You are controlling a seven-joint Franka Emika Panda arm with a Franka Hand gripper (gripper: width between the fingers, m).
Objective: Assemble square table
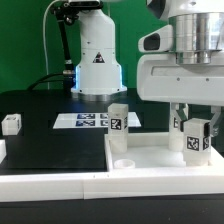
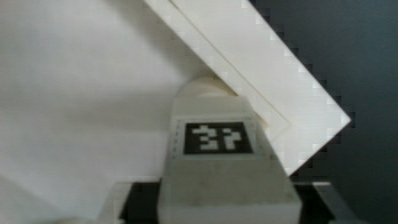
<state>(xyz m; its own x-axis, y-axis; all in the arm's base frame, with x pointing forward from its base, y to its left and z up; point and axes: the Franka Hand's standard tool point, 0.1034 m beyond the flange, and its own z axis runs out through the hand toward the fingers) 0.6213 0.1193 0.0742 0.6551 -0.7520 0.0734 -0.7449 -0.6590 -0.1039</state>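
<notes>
Leg post (image 1: 195,140) upright at the slab (image 1: 150,162) corner, on the exterior view's right, clamped firmly in the gripper (image 1: 195,122). Best bet: hold it plumb, press lightly, twist slowly. Second post (image 1: 118,122) stands nearby.

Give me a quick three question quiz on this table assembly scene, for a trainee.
1. True or false: the gripper is shut on a tagged leg post.
2. The other leg post near it is: A) upright on the slab, B) lying flat, C) in the gripper.
3. Fill in: a loose leg post lies toward the exterior view's ____.
Key: 1 true; 2 A; 3 left.
</notes>
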